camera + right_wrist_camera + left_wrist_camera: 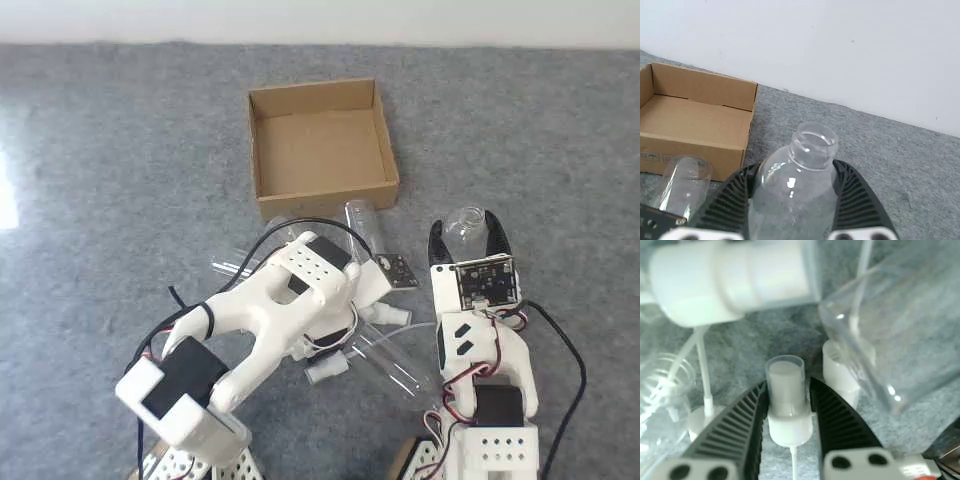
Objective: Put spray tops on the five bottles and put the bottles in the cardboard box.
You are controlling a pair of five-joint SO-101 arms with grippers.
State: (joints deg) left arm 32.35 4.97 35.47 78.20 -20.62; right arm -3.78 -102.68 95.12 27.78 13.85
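Left hand (786, 412): I find its two black ribbed fingers (732, 432) drawn in to a narrow gap and pressing on a spray top (785, 390) from both sides at the white collar. The top's clear cap points away from the wrist, and its thin dip tube runs back between the fingers. Just past it a second spray top (837, 371) rests on the grey bench (765, 335), partly behind a clear bottle (890, 325) that lies at a slant. A capped sprayer (730, 280) lies crosswise very near the lens; I cannot tell whether it is fitted to a bottle. A threaded neck (662, 385) of another bottle shows at the edge.

Right hand (797, 172): closed round the shoulder of an uncapped bottle (800, 195), both fingers against its clear wall. The neck is open and points away from the wrist. I cannot tell whether its base touches the bench.

Outward from both hands, the cardboard box (325, 196) stands open-topped on the bench, ahead of the arms and apart from each hand. A lying bottle (362, 228) rests just beside the box's near wall, between the two hands. In the high view a loose top (327, 368) and more clear bottles (400, 360) lie between the arms.
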